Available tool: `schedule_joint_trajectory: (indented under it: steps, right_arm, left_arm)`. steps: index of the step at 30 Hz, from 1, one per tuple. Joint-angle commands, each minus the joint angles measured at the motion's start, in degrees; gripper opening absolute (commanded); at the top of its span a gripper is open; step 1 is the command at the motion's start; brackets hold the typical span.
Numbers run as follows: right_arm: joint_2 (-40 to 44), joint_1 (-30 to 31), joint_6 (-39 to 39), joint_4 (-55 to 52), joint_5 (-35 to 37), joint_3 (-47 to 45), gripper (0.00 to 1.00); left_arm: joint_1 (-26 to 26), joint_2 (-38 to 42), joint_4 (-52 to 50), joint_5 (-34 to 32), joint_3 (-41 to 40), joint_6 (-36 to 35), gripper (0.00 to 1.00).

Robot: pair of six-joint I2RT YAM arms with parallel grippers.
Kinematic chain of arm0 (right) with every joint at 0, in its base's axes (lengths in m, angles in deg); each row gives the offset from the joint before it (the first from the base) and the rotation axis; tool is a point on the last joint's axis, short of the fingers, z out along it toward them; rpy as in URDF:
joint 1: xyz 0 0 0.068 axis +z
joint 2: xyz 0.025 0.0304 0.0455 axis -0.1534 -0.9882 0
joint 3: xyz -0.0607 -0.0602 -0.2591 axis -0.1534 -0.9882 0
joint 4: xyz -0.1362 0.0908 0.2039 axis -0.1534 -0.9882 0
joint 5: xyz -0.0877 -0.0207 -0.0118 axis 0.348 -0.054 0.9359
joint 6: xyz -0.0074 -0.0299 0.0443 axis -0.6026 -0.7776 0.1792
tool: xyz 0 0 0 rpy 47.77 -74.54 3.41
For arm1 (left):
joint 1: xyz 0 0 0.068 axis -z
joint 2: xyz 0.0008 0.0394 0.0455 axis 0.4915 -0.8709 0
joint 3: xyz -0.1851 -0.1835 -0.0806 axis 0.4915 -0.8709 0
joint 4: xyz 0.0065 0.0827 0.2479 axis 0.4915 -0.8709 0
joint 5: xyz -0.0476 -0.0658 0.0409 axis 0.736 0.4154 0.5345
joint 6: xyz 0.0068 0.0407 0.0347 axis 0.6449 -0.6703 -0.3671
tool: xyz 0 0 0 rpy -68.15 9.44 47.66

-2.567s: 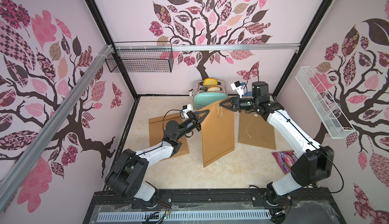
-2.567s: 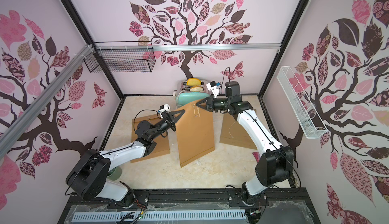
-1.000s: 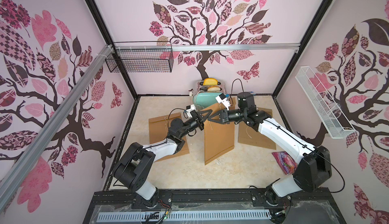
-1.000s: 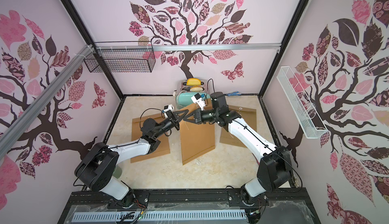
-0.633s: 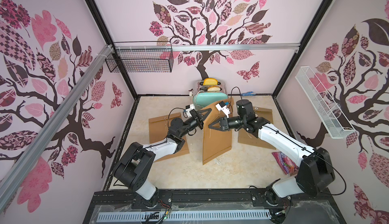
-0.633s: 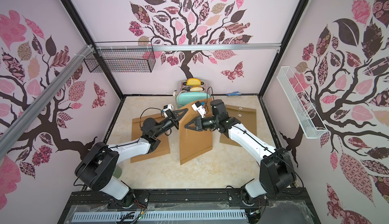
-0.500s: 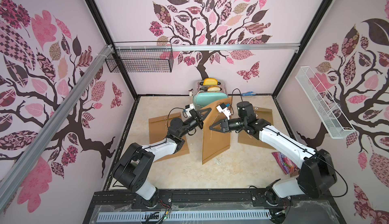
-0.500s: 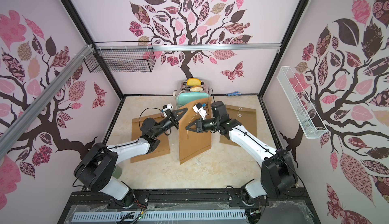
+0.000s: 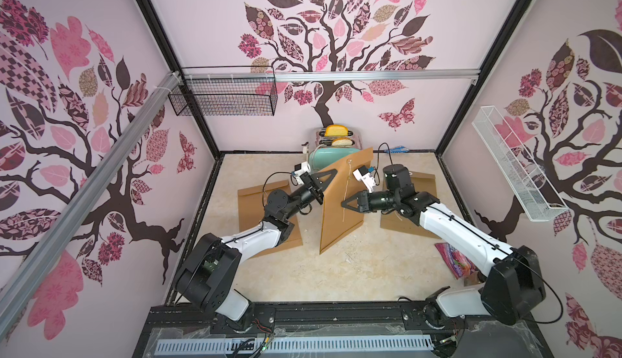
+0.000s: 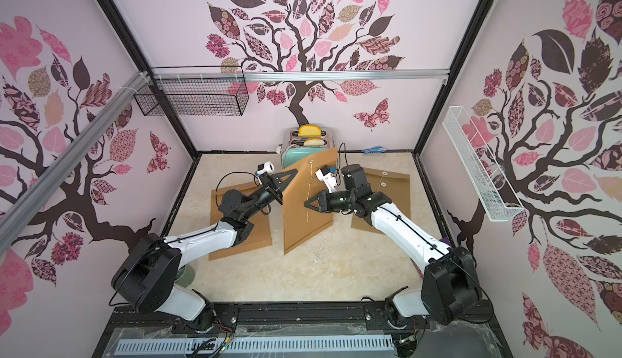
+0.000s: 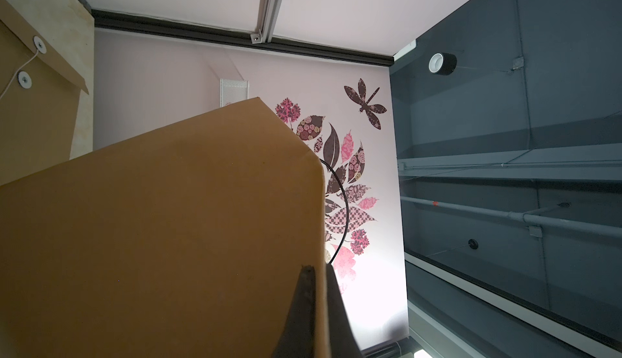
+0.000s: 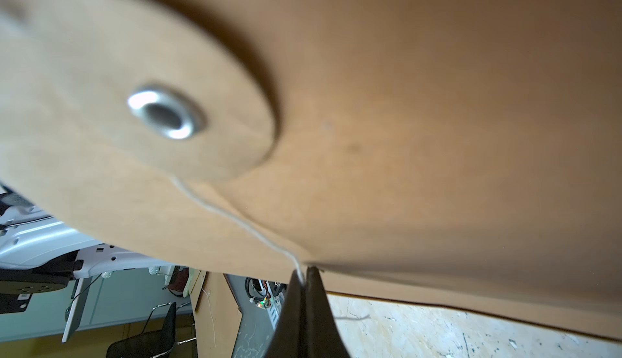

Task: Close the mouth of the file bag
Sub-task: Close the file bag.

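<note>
The left gripper clamps the edge of the upright file bag; the right gripper pinches its string (jaws pressed together).

L pincer & R pincer closed, arms fwd, tips inward.

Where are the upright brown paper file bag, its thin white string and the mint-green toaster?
upright brown paper file bag [image 9: 335, 225]: in a top view, lower face.
thin white string [image 12: 235, 221]: right wrist view, mid-length.
mint-green toaster [image 9: 321, 159]: in a top view, front side.
</note>
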Motion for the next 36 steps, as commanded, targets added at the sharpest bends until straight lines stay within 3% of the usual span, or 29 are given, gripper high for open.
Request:
schedule_joint_trajectory:
  steps: [1, 13, 29, 36]
  right_arm:
    - [0.73, -1.68, 0.03, 0.77, 2.2, -0.6, 0.0]
    - [-1.49, -5.68, -0.18, -1.59, 1.28, 1.78, 0.0]
    - [-3.86, -7.04, -1.03, -11.69, 5.26, 14.41, 0.0]
    - [-5.38, -7.66, 0.97, -14.43, 2.93, 18.84, 0.0]
  left_arm:
    - [0.41, 2.52, 2.59, 0.28, -0.03, 0.16, 0.0]
    - [0.34, 4.73, 2.13, 1.0, -2.09, 0.19, 0.0]
    - [0.43, 6.41, 1.79, 1.79, -4.54, -0.36, 0.0]
    - [0.5, 5.58, 2.75, 1.57, -4.77, -0.27, 0.0]
